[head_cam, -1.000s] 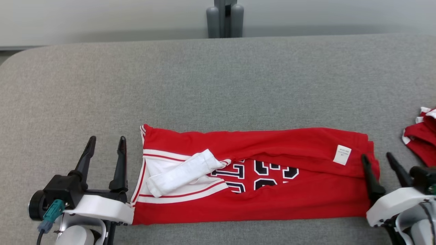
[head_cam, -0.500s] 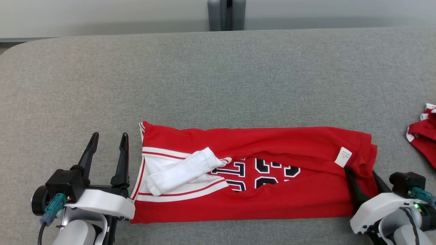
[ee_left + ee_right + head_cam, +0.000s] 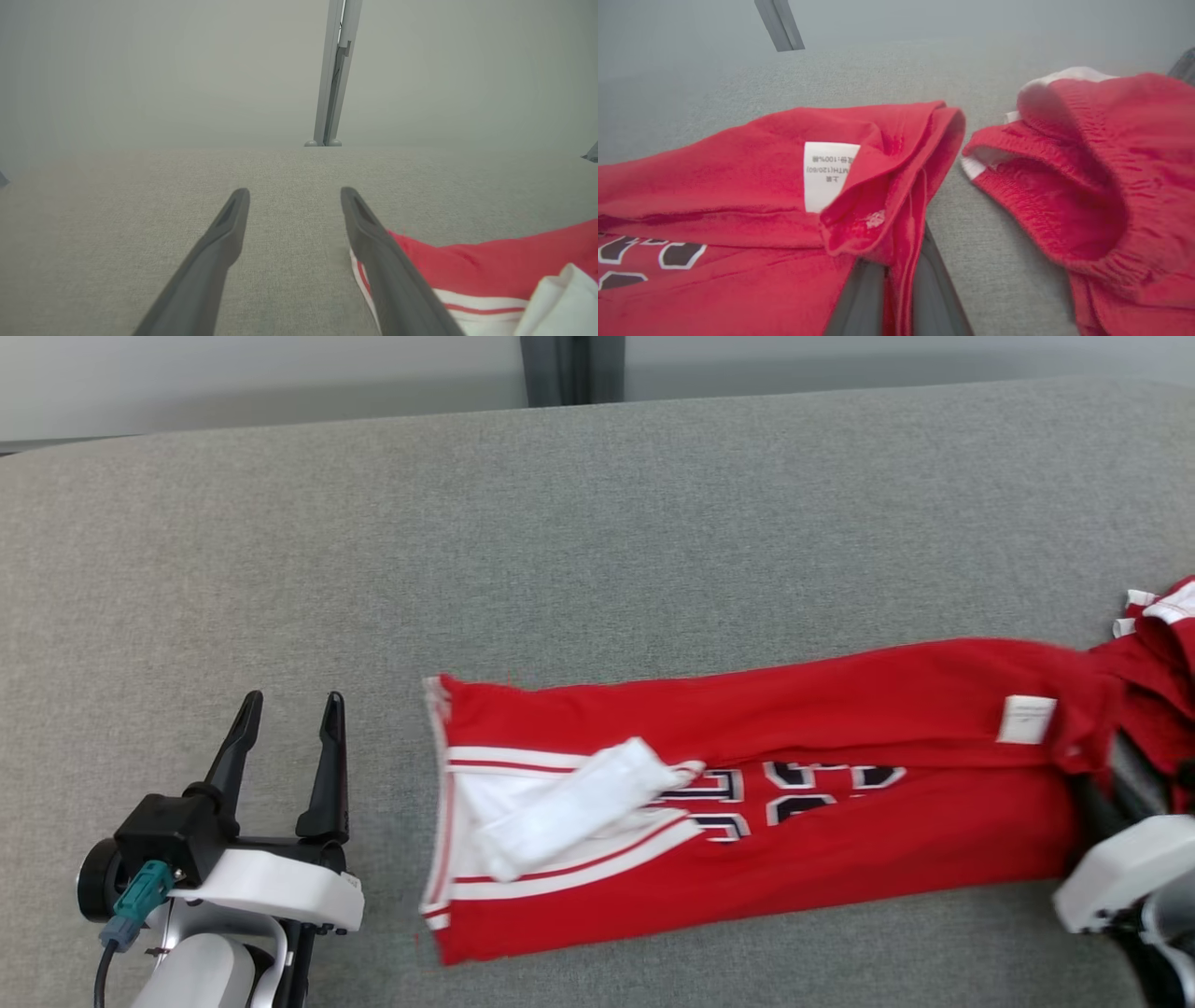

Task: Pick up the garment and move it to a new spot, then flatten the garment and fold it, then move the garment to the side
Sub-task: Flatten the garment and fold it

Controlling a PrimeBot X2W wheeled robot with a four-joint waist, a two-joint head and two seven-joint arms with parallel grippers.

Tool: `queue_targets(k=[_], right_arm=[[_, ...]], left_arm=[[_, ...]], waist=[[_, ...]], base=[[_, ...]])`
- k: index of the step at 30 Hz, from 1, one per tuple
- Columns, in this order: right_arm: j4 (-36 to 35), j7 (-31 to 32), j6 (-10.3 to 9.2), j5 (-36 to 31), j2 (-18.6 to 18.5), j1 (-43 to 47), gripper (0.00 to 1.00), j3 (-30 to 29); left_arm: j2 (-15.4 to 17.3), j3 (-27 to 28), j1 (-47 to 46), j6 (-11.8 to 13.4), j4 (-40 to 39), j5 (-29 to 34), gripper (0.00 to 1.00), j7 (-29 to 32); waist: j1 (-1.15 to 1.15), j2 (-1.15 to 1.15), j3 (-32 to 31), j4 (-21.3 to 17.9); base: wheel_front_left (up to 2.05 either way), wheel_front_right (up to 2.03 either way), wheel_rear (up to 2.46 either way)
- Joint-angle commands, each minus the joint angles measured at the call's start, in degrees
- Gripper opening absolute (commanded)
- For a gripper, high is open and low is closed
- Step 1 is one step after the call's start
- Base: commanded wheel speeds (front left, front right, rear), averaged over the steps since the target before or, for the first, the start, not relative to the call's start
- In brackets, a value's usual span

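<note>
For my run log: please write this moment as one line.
step: fold the garment | right gripper: jaws shut on folded jersey end | left gripper: jaws open, empty

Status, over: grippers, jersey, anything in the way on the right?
Right gripper shut on tagged end of red jersey. Left gripper open, clear of the cloth. Second red garment close beside the gripped end.
</note>
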Motion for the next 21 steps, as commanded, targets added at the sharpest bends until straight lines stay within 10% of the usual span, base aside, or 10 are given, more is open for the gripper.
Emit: queue_targets(k=[1, 7, 21], right_arm=[[-0.4, 0.6, -0.3, 0.3, -0.9, 1.1, 0.0, -1.3], [-6.8, 3.4, -0.17, 0.8, 0.3, 1.0, 0.0, -2.8], [-20.5, 6.7, -0.17, 5.8, 9.6, -4.1, 0.0, 21.9]], left_arm=[[0.2, 0.1, -1.1, 0.2, -0.1, -0.1, 1.0, -0.1], [0.2, 0.2, -0.8, 0.4, -0.1, -0.3, 1.0, -0.1], [-0.9, -2.4, -2.6, -1.0, 1.5, 0.1, 1.0, 0.4]], waist=[[0.0, 0.0, 0.0, -0.2], [0.0, 0.0, -0.1, -1.3], [0.0, 0.0, -1.4, 1.1]], base=[[0.0, 0.0, 0.0], [0.0, 0.0, 0.0], [0.0, 0.0, 0.0]])
